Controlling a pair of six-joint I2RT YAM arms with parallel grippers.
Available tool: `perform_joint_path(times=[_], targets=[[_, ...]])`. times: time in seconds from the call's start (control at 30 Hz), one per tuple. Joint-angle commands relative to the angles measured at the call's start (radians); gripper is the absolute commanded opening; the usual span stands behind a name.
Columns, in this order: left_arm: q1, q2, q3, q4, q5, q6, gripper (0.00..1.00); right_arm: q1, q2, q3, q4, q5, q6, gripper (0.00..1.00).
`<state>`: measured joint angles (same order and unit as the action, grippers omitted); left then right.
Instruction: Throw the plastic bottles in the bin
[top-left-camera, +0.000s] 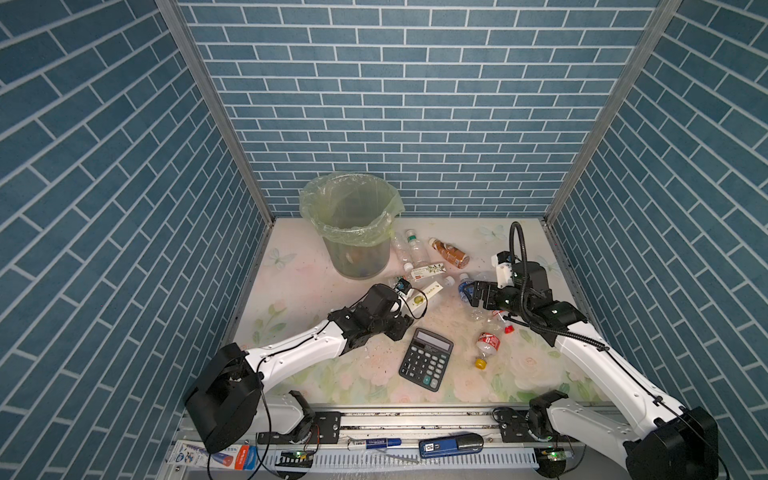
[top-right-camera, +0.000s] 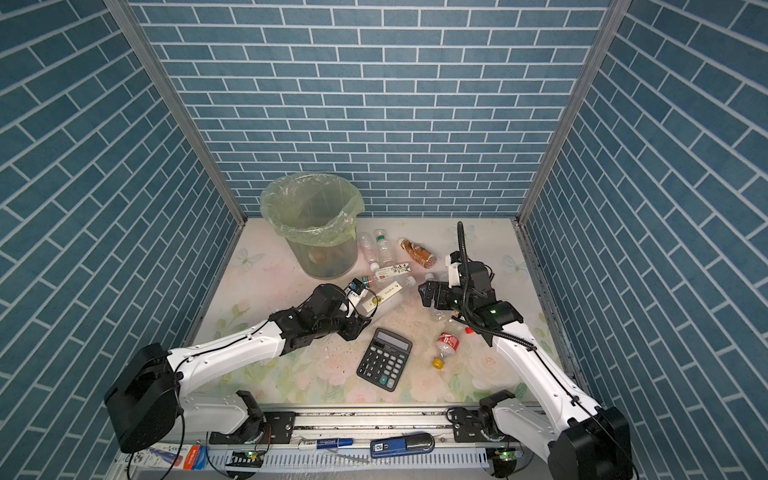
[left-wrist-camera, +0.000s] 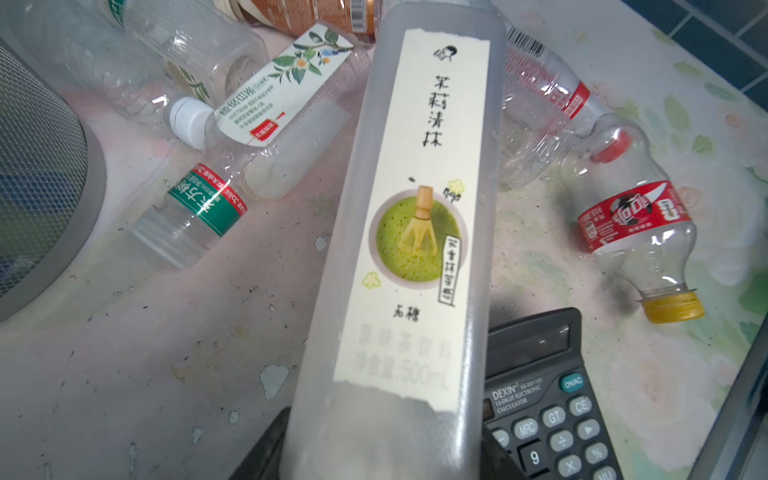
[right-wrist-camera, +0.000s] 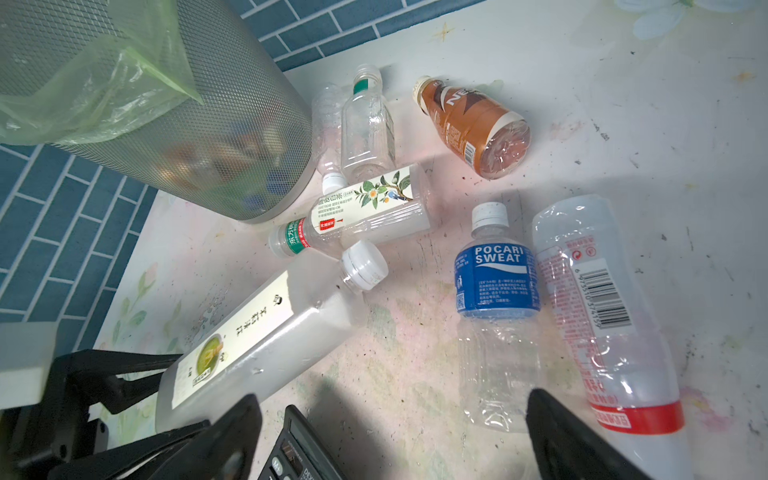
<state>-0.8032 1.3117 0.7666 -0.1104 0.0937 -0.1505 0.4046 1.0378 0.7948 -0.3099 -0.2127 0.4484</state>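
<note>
The left tool squeezes the flat end of a tall, square, milky plastic bottle. The right tool is wide open over crinkly clear bottles.

bottles jam rt of bin, right open

Black calculator flat on floral tabletop, blue brick-pattern walls on three sides.

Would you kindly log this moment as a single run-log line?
left hand: shut on frosted bottle | right hand: open, empty, by Pocari Sweat bottle | bin: upright
</note>
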Motion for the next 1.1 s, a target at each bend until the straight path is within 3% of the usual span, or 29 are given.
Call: perform_joint_path(times=[0.0,0.33,0.6,1.07], targets=[[0.004,-0.03,0.039,-0.006,0.025,-0.016,0.49,-0.003,-0.03,0.025,0.034,-0.029,0.018,0.99],[0.004,-0.065,0.08,-0.012,0.035,-0.03,0.47,-0.004,-0.041,0.036,0.066,-0.065,0.021,0.99],[0.026,-0.1,0.165,-0.019,0.011,-0.042,0.48,-0.003,-0.021,0.143,0.082,-0.083,0.036,0.99],[0.154,-0.08,0.534,-0.048,-0.012,0.003,0.49,0.001,0.146,0.477,0.194,-0.173,0.097,0.99]])
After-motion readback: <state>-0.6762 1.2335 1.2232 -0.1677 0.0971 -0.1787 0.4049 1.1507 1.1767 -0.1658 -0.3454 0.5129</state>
